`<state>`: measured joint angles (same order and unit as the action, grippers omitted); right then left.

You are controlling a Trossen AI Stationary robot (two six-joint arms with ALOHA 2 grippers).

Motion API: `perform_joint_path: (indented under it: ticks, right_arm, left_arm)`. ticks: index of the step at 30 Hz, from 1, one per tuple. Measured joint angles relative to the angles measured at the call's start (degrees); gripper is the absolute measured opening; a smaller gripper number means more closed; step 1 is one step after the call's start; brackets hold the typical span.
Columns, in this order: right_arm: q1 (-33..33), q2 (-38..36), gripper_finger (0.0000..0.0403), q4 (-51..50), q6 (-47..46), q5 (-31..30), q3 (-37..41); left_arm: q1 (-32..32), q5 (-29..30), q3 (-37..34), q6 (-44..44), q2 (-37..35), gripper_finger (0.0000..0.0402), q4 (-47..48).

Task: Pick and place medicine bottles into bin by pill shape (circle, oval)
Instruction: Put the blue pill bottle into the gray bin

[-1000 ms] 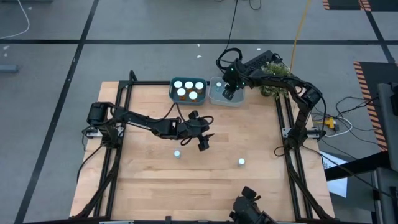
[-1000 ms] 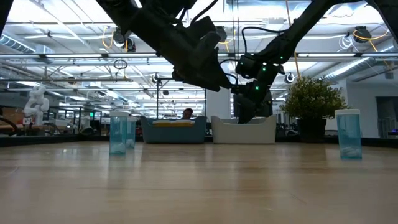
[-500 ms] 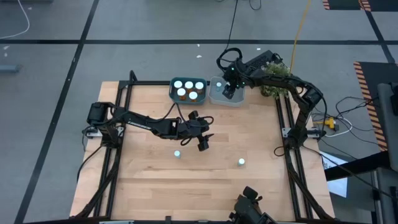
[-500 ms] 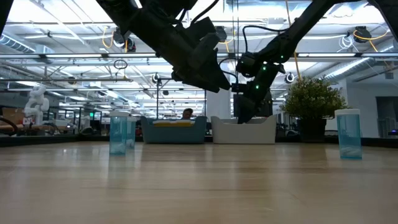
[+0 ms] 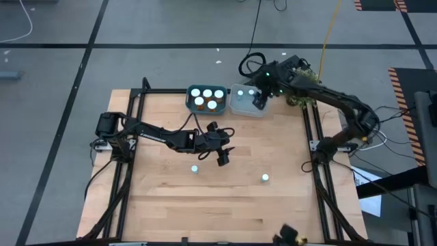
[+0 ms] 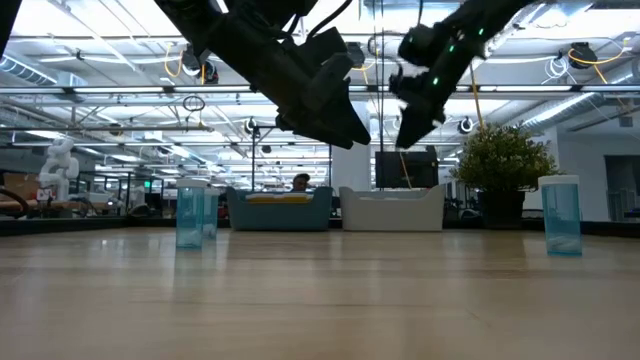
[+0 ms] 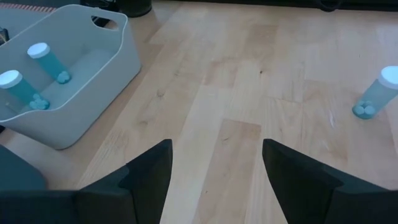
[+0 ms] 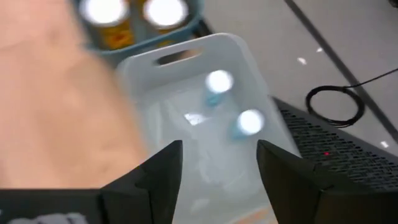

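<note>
So the sorting is looking mostly done from where I'm standing. The blue bin (image 5: pixel 206 98) at the far edge of the table is holding five orange bottles with white caps (image 5: pixel 207 94), and the pale grey bin (image 5: pixel 247 103) right beside it on the right is holding two pale-blue bottles (image 7: pixel 48 61). Three more pale-blue bottles are still sitting out on the bare wood: one (image 5: pixel 194 169) just near of the left gripper, another under the left arm, the third further right and well apart from them. So three left to go, I'd guess all for the grey bin, though I can't read pill shapes from here.

The right gripper (image 5: pixel 260 98) is hanging above the right end of the grey bin with its fingers spread and nothing between them. Compared with a second ago, it's lifting up and away from the bin; in the low view it was down at rim level and now it's riding well above it, and the arm is swinging outward to the right.

The left gripper (image 5: pixel 223 154) is hovering mid-table, fingers apart, empty, and it hasn't budged in that time. The loose bottles haven't moved either.
</note>
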<state>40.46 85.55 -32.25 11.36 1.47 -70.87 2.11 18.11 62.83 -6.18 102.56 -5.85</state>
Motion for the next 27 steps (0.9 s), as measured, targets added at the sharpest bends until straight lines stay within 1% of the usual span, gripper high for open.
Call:
perform_joint_path:
  ticks: [3, 7, 11, 15, 19, 23, 27]
  right_arm:
    - [-3.75, -4.18, 0.0201, -6.1, -3.26, 0.1, 0.02]
    - [-11.57, -9.58, 0.0201, -11.81, -9.13, -0.43, 0.02]
    - [-21.69, -14.01, 0.0201, -14.76, -14.12, -7.16, 0.02]
    - [-31.49, -16.8, 0.0201, -17.17, -19.67, -13.6, 0.05]
    - [-41.13, -18.64, 0.0201, -15.99, -25.52, -16.69, 2.67]
    - [-49.14, -19.31, 0.0201, -11.79, -32.26, -16.67, 7.05]
    - [-55.84, -19.25, 0.0201, -7.84, -36.99, -16.65, 10.87]
  left_arm:
    - [0.68, 0.0, 0.0, -0.14, 0.0, 0.025, 0.24]
    - [1.97, -0.02, 0.0, -0.04, 0.0, 0.025, 0.22]
    - [2.97, -0.01, 0.0, -0.03, 0.0, 0.025, 0.16]
    - [3.87, 0.0, 0.0, -0.31, 0.01, 0.025, 0.13]
    - [5.04, 0.0, 0.0, -1.56, 0.0, 0.025, 0.16]
    - [7.01, 0.0, 0.0, -2.87, 0.0, 0.025, 0.31]
    - [9.28, 0.12, 0.0, -5.09, 0.0, 0.025, 0.12]
